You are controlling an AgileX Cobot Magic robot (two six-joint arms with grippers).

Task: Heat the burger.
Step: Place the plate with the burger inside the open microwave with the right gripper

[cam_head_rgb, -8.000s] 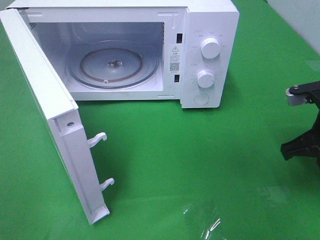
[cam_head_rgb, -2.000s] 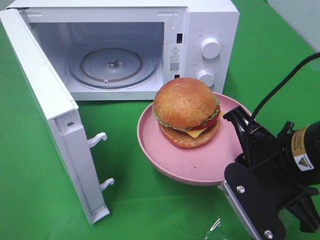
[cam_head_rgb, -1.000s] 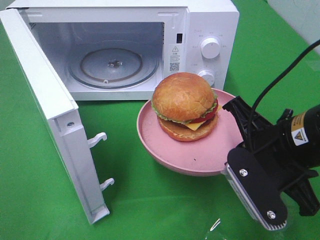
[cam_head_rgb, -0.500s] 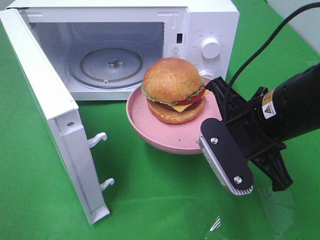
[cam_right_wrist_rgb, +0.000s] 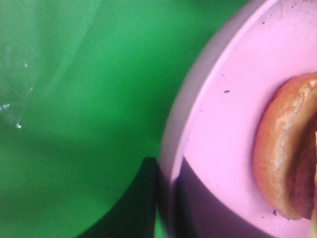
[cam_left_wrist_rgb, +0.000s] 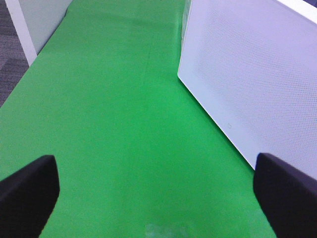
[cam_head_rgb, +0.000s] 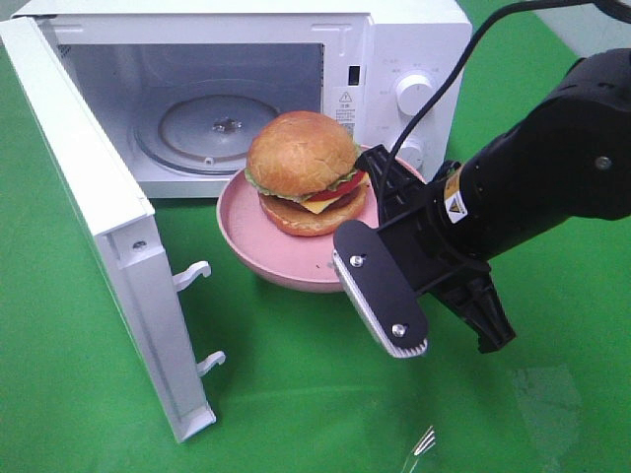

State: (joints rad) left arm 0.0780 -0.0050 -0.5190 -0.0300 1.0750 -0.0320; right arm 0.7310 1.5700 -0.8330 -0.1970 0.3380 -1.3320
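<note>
The burger (cam_head_rgb: 301, 168), with a glossy brown bun, lettuce, tomato and cheese, sits on a pink plate (cam_head_rgb: 261, 246). The plate is held above the green cloth just in front of the open microwave (cam_head_rgb: 419, 49). My right gripper (cam_head_rgb: 367, 232) is shut on the plate's right rim, one finger inside the rim and one outside. The right wrist view shows that pinch (cam_right_wrist_rgb: 166, 198) on the plate (cam_right_wrist_rgb: 223, 114), with the burger's bun edge (cam_right_wrist_rgb: 282, 148) close by. My left gripper (cam_left_wrist_rgb: 158, 198) is open and empty, and it does not show in the exterior high view.
The microwave door (cam_head_rgb: 108, 227) stands swung out to the left, latch hooks facing the plate. A glass turntable (cam_head_rgb: 217, 123) lies inside the cavity. Two knobs (cam_head_rgb: 412, 94) sit on the right panel. A white perforated panel (cam_left_wrist_rgb: 257, 84) rises beside my left gripper. Clear film (cam_head_rgb: 424, 443) lies at the front edge.
My right gripper has carried the plate with the burger leftward and toward the microwave opening. The left gripper stays open and still.
</note>
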